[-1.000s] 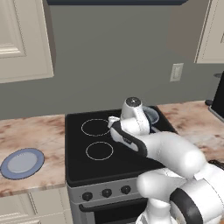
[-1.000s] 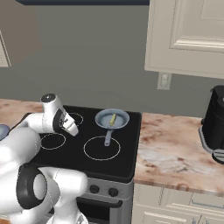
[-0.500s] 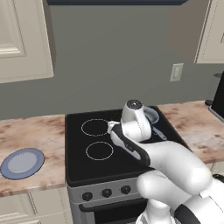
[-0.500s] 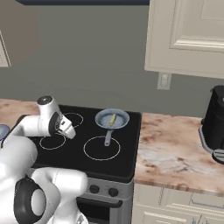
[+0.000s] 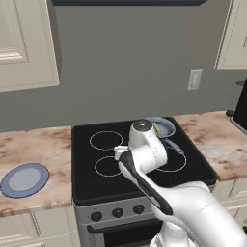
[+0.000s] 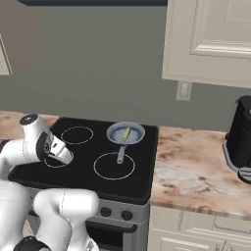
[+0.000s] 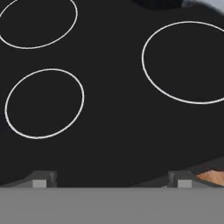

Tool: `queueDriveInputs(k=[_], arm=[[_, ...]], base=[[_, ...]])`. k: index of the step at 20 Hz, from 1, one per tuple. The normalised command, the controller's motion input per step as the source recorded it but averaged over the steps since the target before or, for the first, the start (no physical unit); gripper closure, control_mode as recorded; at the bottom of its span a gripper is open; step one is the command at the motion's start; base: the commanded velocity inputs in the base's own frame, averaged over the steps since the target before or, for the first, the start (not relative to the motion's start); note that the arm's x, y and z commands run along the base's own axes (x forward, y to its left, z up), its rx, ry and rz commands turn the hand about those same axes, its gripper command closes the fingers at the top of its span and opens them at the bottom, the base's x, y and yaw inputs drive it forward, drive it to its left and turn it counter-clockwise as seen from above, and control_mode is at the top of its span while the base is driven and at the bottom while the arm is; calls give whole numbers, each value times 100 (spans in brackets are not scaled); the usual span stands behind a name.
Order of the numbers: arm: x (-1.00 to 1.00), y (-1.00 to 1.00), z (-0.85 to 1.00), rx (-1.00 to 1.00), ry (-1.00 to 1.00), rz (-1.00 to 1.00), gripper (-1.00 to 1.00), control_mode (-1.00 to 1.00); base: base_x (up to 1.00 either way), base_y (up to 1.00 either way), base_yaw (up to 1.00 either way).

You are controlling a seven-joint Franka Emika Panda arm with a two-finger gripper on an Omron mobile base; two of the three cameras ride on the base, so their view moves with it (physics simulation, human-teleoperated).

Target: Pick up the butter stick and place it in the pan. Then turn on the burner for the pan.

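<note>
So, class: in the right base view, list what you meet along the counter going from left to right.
Robot arm → pan holding the butter stick → bare marble counter → black appliance.

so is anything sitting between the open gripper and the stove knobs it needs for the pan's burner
Nothing visible does. The small pale yellow butter stick already lies in the round blue-grey frying pan. The gripper hovers over bare black cooktop, and the dark round front knobs are uncovered.

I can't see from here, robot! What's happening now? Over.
Gripper open, empty, over the stovetop. Butter in the pan, back burner. Knobs untouched. Nothing in the way.
</note>
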Motion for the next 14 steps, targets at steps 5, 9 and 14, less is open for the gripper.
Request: queueDriveInputs(k=[5,9,14], arm=[[-85,15,-21,-1,-6,2,-100,-100],[-80,16,-35,-2,-7,3,-100,-100],[-60,19,-4,-4,-25,2,-100,-100]], base=[[0,0,0],[0,0,0],[0,0,0]])
